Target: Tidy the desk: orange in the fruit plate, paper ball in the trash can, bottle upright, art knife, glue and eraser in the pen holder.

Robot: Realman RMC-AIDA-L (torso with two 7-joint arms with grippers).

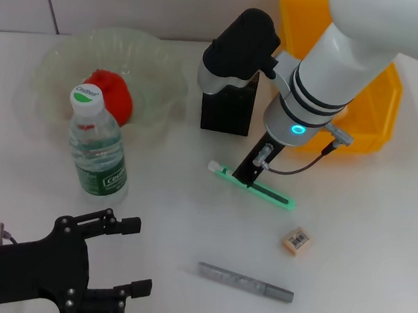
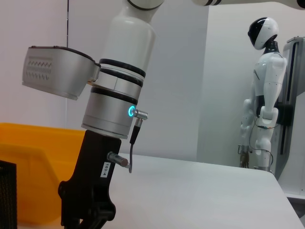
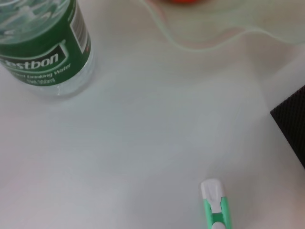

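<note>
Down at the middle of the desk [image 1: 187, 221]: right gripper [image 1: 249, 177], reaching in from the far right and planted on the art knife [image 1: 279, 197] at about mid-length. Touching the knife or just over it. Cannot tell whether clenched on it or released, as the black tip hides the contact. Knife itself flat on the white top, white end toward the bottle [image 1: 97, 148], green body slanting off toward the near right. In the right wrist view, only the knife's white end and a bit of green [image 3: 214, 200], with bare desk around it.

Low at the near left: left gripper [image 1: 132, 257], spread wide, nothing between the prongs, touching nothing, well apart from every object.

Standing upright, cap on, just in front of the fruit plate [image 1: 54, 65]: the bottle, green label outward. Inside the plate, against its near side: the orange [image 1: 111, 94].

Behind the knife, partly hidden by the right wrist: pen holder [image 1: 229, 110]. Beside it to the right, at the desk's far edge: trash can [image 1: 370, 114], its inside mostly hidden by the arm.

Lying loose on the near right: eraser [image 1: 296, 240], near the knife's green end but apart from it. Nearer still, flat and alone: the glue [image 1: 244, 281].

Off past the desk in the left wrist view: a white humanoid robot [image 2: 262, 95].
</note>
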